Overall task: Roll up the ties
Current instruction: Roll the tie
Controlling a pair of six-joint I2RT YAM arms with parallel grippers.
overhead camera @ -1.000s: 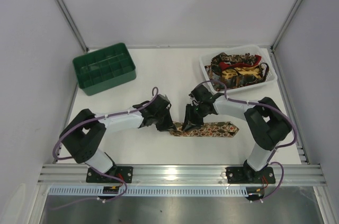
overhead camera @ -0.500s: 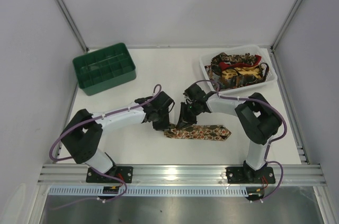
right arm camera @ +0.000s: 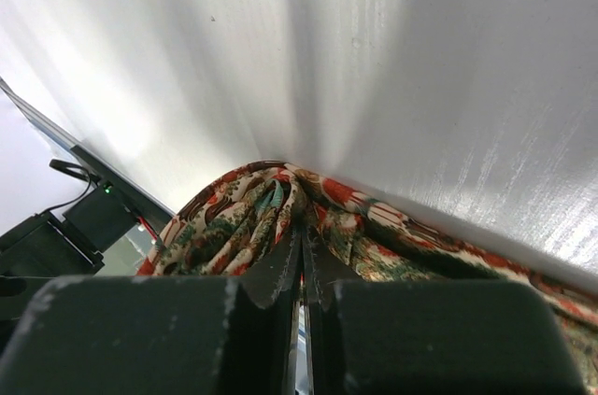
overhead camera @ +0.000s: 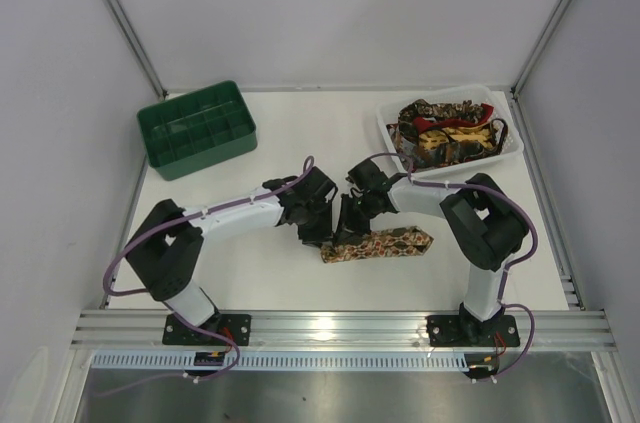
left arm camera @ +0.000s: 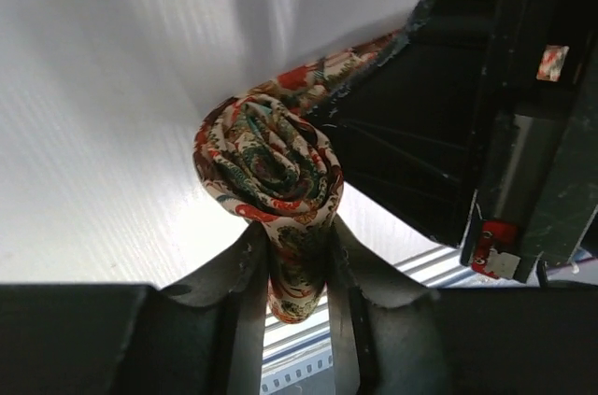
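A floral tie (overhead camera: 385, 243) lies on the table near the front, its pointed end to the right and its left end wound into a roll (left arm camera: 269, 166). My left gripper (overhead camera: 318, 233) is opening around the roll, whose spiral sticks out past the fingertips in the left wrist view (left arm camera: 294, 255). My right gripper (overhead camera: 350, 226) is shut on a pinch of the same tie (right arm camera: 262, 218) right beside the roll, its jaws almost together. Both grippers meet at the tie's left end. More ties (overhead camera: 445, 133) are heaped in the white tray.
A green compartmented crate (overhead camera: 196, 129) stands at the back left. A white plastic tray (overhead camera: 512, 155) sits at the back right. White walls enclose the table. A metal rail (overhead camera: 340, 325) runs along the front edge.
The loose tie has grown shorter as its left end wound up. The left gripper opened a little, the right gripper shifted left, and the tie now slants slightly.
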